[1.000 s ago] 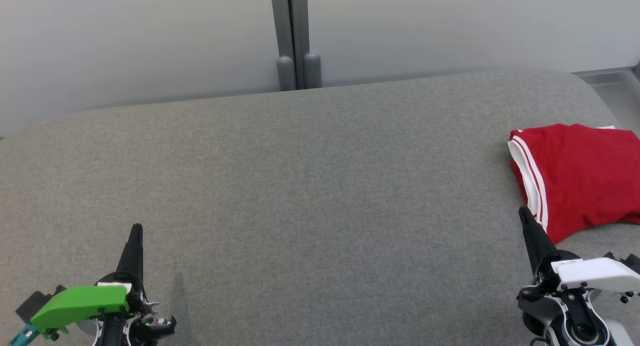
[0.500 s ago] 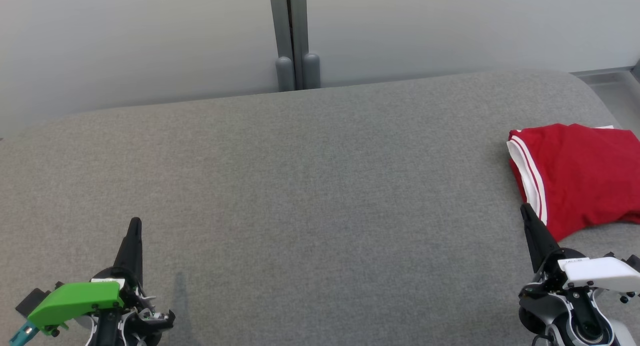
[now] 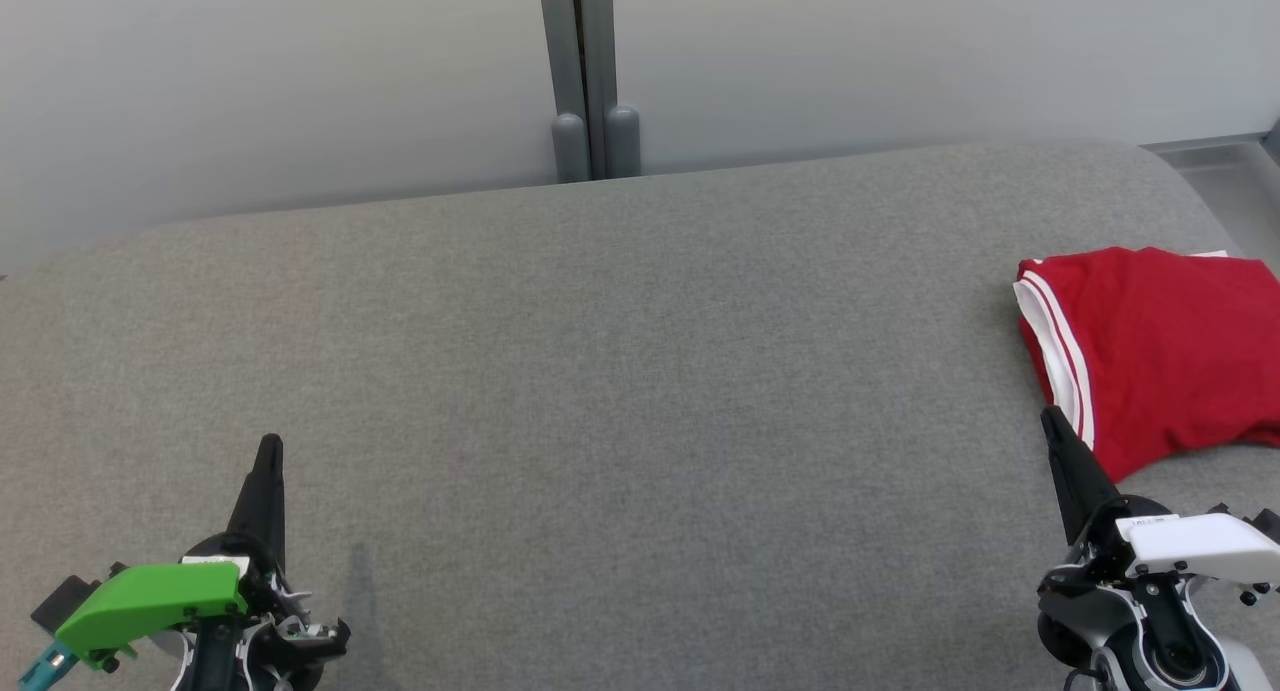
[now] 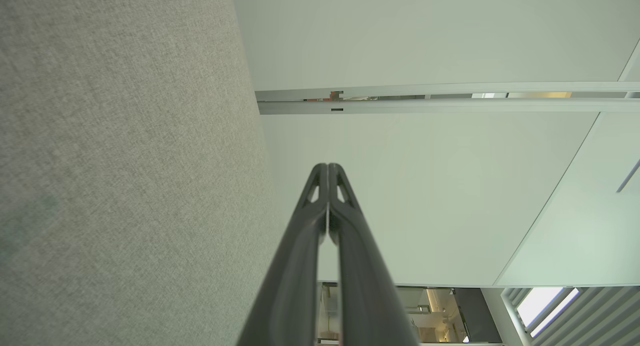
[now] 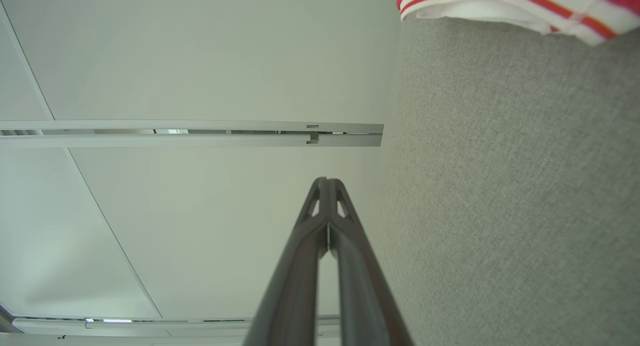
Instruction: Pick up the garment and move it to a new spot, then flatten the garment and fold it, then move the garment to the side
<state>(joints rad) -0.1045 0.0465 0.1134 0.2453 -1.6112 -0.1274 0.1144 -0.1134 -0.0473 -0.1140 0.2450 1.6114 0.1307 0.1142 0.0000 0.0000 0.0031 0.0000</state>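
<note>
The garment [image 3: 1160, 356] is red with white stripes along one edge, folded into a compact pile at the right side of the grey cushioned surface [image 3: 620, 391]; its striped edge [image 5: 505, 5] shows at the top of the right wrist view. My right gripper [image 3: 1048, 418] is shut and empty, its tip just in front of the garment's near left corner, and I cannot tell if it touches the cloth. My left gripper [image 3: 270, 443] stands shut and empty at the lower left, far from the garment. Both wrist views show fingertips pressed together [image 4: 328, 166] [image 5: 326, 181].
A pale wall runs behind the surface, with a grey vertical post [image 3: 585, 71] at its middle. The surface's rounded right end [image 3: 1190, 186] lies just beyond the garment. Bare grey fabric stretches between the two grippers.
Between one second ago and half a second ago both grippers shifted slightly in the head view, the left one a little up; since then nothing has moved. The garment lies as before.
</note>
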